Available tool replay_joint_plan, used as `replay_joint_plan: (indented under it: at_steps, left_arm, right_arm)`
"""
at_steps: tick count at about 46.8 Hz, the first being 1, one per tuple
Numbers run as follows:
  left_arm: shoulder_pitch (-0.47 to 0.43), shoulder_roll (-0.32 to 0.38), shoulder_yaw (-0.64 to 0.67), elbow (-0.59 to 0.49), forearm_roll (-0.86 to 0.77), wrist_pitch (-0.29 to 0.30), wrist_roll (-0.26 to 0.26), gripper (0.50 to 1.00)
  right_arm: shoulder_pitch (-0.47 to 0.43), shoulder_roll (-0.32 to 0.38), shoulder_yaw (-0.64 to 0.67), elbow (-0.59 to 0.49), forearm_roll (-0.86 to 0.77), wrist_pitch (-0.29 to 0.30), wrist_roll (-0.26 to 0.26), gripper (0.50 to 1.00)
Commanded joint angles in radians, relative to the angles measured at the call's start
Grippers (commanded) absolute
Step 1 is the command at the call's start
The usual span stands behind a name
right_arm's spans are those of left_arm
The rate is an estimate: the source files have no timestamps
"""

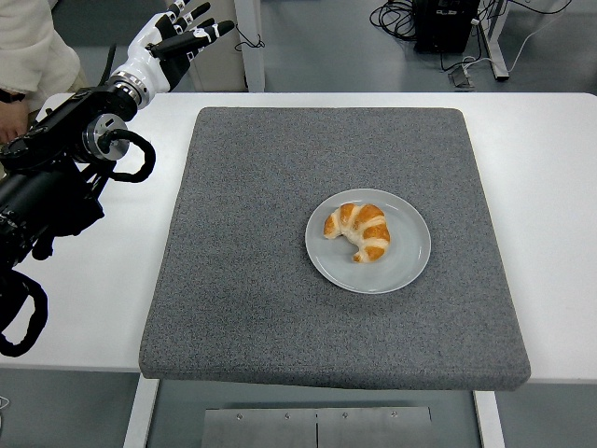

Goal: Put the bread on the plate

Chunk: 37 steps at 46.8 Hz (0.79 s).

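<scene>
A golden croissant (pixel 360 231) lies on the round grey plate (pixel 406 261), which sits right of centre on the grey mat (pixel 242 280). My left hand (pixel 179 33) is far from it, raised beyond the table's far left corner, its white and black fingers spread and holding nothing. The left arm (pixel 65 159) runs down the picture's left side over the white table. My right arm does not show.
A person in a light garment (pixel 33 56) stands at the top left, close to my left arm. Cables and dark equipment (pixel 438 23) lie on the floor behind the table. White table (pixel 550 187) surface borders the mat on both sides.
</scene>
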Motion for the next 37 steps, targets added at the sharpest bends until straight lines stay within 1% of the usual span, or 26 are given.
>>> replay_joint_plan:
  at_steps: [1,7,11,15,30,37]
  left_arm:
    - [0.029,-0.006,0.001,0.001,-0.01,0.0,0.0,0.971]
    - [0.071,-0.006,-0.006,0.001,-0.011,0.0,-0.006,0.971]
    - [0.088,0.0,-0.032,0.001,-0.011,-0.004,-0.006,0.971]
    - [0.089,0.003,-0.041,0.002,-0.01,-0.018,-0.006,0.971]
    - [0.089,-0.012,-0.045,0.004,-0.01,-0.014,-0.004,0.971]
    - [0.089,-0.011,-0.045,0.004,-0.011,-0.012,-0.004,0.971]
  right_arm:
    - [0.0,0.0,0.0,0.0,0.0,0.0,0.0,1.0]
    - [0.0,0.0,-0.001,0.001,0.0,0.002,0.0,1.0]
    - [-0.002,0.0,0.0,0.009,0.0,0.003,0.0,1.0]
    - [0.0,0.0,0.0,0.003,0.0,0.002,0.0,1.0]
    - [-0.009,0.0,-0.003,0.008,0.0,0.002,-0.001,1.0]
    - [-0.037,0.0,-0.001,0.001,-0.002,-0.001,-0.002,1.0]
